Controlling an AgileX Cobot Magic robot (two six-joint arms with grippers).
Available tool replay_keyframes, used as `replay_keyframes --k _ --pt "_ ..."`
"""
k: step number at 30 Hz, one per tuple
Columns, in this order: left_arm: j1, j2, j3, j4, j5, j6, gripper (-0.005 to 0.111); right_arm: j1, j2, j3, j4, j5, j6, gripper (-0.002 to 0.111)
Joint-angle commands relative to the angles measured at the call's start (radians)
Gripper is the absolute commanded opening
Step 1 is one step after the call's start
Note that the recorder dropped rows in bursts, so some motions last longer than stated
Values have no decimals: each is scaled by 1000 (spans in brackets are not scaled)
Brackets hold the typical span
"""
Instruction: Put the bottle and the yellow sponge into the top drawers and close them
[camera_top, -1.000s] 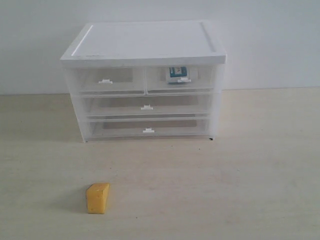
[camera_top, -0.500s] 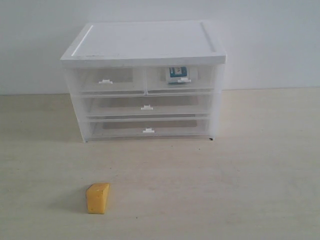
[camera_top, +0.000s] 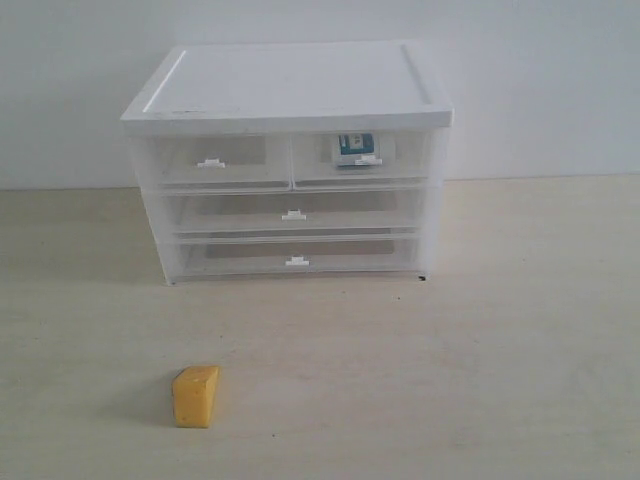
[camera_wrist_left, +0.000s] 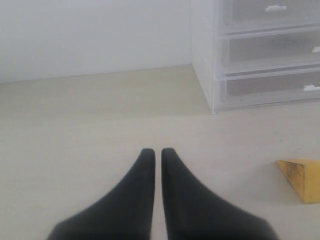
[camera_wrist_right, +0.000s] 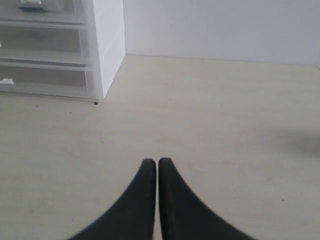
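The bottle (camera_top: 355, 148), teal with a white cap, shows through the front of the right top drawer (camera_top: 362, 160), which is pushed in. The left top drawer (camera_top: 214, 162) is also pushed in and looks empty. On the table in front of the cabinet, toward the left, lies the yellow sponge (camera_top: 195, 396); its edge also shows in the left wrist view (camera_wrist_left: 301, 179). My left gripper (camera_wrist_left: 157, 151) is shut with nothing in it, a short way from the sponge. Off to the cabinet's right side my right gripper (camera_wrist_right: 157, 162) hangs shut and empty. Neither arm appears in the exterior view.
The white-topped cabinet (camera_top: 290, 85) stands against the back wall, with two full-width drawers (camera_top: 292, 214) below the top pair, both pushed in. Pale wooden table (camera_top: 480, 360) stretches in front and to both sides.
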Motion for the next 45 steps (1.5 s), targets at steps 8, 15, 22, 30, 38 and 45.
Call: replay_keyframes --k 8,15,22,30,38,45 --pt "3 -3 4 42 -15 51 4 -8 -4 5 2 -3 7 0" --pt "3 -3 4 -258 -290 -45 4 -8 -4 5 2 -3 7 0" --pt "3 -3 4 -288 -632 -67 4 -8 -4 5 2 -3 7 0" --pt "3 -3 -9 -159 -812 -273 4 -8 -4 5 2 -3 7 0" --pt "3 193 -173 -3 -814 -333 4 -8 -4 5 2 -3 7 0" --pt "3 543 -319 188 -790 -373 4 -8 -4 5 2 -3 7 0"
